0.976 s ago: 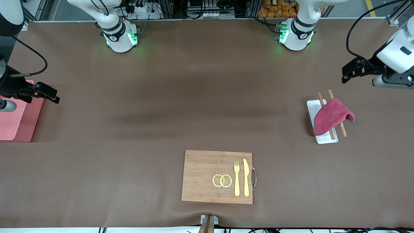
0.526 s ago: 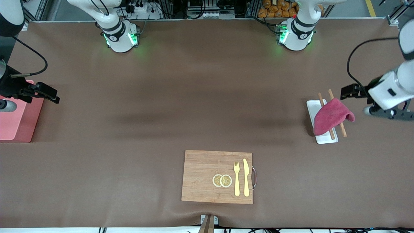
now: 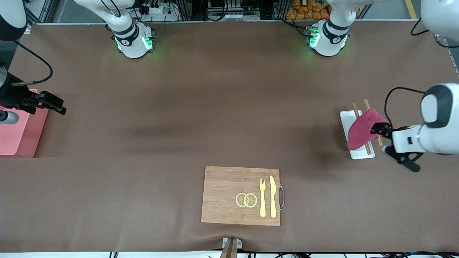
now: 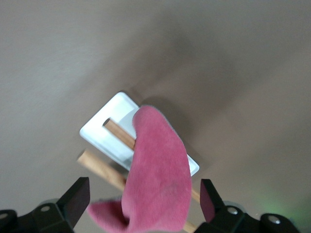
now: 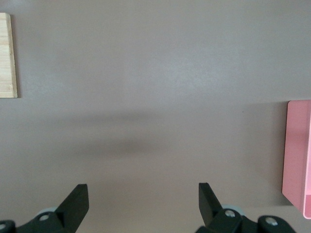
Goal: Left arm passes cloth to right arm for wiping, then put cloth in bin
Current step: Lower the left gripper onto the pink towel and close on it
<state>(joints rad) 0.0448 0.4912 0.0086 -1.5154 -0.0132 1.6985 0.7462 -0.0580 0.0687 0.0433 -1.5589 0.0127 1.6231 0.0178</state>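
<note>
The magenta-pink cloth (image 3: 362, 129) lies draped over two wooden sticks (image 3: 366, 105) and a flat white tray (image 3: 346, 120), toward the left arm's end of the table. My left gripper (image 3: 380, 129) is coming down, still well above the cloth. In the left wrist view it (image 4: 143, 199) is open, with one black finger (image 4: 77, 194) on each side of the cloth (image 4: 155, 179) and neither pressing on it. The pink bin (image 3: 21, 136) stands at the right arm's end. My right gripper (image 3: 59, 105) waits open high over the table beside the bin, holding nothing (image 5: 143, 199).
A wooden cutting board (image 3: 229, 197) lies mid-table, nearer to the front camera, carrying two lemon slices (image 3: 246, 200), a yellow fork (image 3: 262, 197) and a knife (image 3: 273, 196). In the right wrist view the bin's wall (image 5: 296, 155) and a board edge (image 5: 7, 56) show.
The left arm has swung down and in from over the table's end, bringing its open gripper toward the cloth. The right arm has not moved.
</note>
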